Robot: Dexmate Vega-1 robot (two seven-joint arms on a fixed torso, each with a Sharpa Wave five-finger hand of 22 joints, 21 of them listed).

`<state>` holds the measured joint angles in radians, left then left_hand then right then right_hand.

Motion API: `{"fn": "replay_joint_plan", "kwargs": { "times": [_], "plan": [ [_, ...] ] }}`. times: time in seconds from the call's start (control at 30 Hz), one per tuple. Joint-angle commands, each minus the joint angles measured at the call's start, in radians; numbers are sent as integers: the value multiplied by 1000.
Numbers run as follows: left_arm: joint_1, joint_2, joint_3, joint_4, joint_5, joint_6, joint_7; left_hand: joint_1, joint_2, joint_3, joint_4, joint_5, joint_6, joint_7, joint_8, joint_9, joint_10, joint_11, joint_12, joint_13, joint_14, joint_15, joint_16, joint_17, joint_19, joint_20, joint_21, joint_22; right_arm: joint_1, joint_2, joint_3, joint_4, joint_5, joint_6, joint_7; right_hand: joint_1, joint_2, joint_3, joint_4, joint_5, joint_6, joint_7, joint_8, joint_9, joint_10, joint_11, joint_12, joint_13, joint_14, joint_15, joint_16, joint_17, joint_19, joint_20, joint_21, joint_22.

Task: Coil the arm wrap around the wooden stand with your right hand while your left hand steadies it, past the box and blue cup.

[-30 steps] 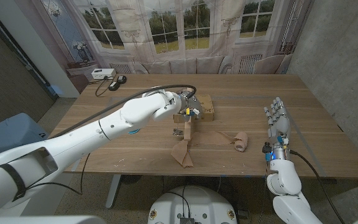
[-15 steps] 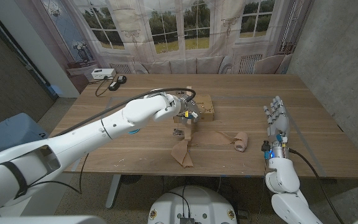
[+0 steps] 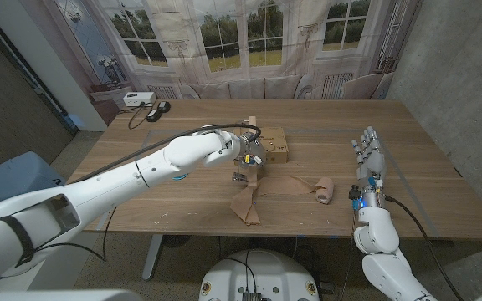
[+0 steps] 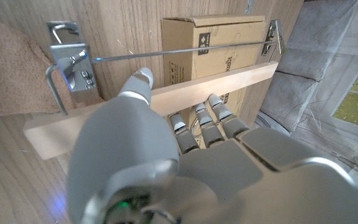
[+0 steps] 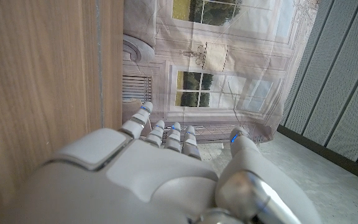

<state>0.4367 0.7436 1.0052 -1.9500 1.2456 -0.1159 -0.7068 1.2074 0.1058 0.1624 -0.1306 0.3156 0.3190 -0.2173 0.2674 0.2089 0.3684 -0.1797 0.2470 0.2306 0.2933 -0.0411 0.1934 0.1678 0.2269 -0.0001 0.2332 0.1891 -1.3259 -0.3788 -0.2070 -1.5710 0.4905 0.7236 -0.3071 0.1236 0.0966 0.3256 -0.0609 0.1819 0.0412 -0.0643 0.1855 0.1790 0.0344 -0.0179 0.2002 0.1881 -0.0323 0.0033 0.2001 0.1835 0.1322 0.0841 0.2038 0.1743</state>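
Box (image 4: 213, 46) label (print perhaps too small) behind wooden stand (image 4: 166, 99)

In the head view the left hand (image 3: 243, 153) covers most of the stand (image 3: 253, 127) — only its top shows. The box (image 3: 276, 144) is partly hidden behind it, and the wrap (image 3: 246, 203) meets the stand out of sight.

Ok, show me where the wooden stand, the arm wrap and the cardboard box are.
wooden stand (image 4: 229, 81), left wrist view, on its bare wooden bar
arm wrap (image 3: 245, 203), head view, on the flat tan part near the table's front
cardboard box (image 3: 276, 147), head view, on its top face
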Motion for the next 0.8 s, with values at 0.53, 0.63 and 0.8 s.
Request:
{"fn": "replay_joint_plan", "kwargs": {
  "times": [0.53,0.63,0.8],
  "plan": [
    [11,54,19,128,33,-90,442,61,87,182,30,-115,558,115,156,15,429,-4,269,202,425,-181,277,305,148,7,122,41,2,-2,2,-27,-44,-30,-47,-1,-2,5,-1,10,13,-15,5,2,7,3,-3,4,20,4,1,2,13,4,3,5],
    [17,57,19,120,53,-80,463,79,85,167,20,-120,577,133,175,40,410,4,344,298,452,-179,349,424,155,18,160,63,1,-5,3,-28,-44,-29,-47,-1,-2,6,-1,10,15,-17,5,2,6,2,-3,4,20,3,0,2,13,2,2,5],
    [27,67,12,112,77,-68,548,91,96,168,32,-112,554,145,192,82,367,19,413,405,471,-172,422,556,235,53,265,128,-1,-9,5,-32,-42,-30,-45,-1,-2,6,-1,10,16,-19,5,2,6,2,-3,4,22,3,1,2,13,2,2,5]
  ]
}}
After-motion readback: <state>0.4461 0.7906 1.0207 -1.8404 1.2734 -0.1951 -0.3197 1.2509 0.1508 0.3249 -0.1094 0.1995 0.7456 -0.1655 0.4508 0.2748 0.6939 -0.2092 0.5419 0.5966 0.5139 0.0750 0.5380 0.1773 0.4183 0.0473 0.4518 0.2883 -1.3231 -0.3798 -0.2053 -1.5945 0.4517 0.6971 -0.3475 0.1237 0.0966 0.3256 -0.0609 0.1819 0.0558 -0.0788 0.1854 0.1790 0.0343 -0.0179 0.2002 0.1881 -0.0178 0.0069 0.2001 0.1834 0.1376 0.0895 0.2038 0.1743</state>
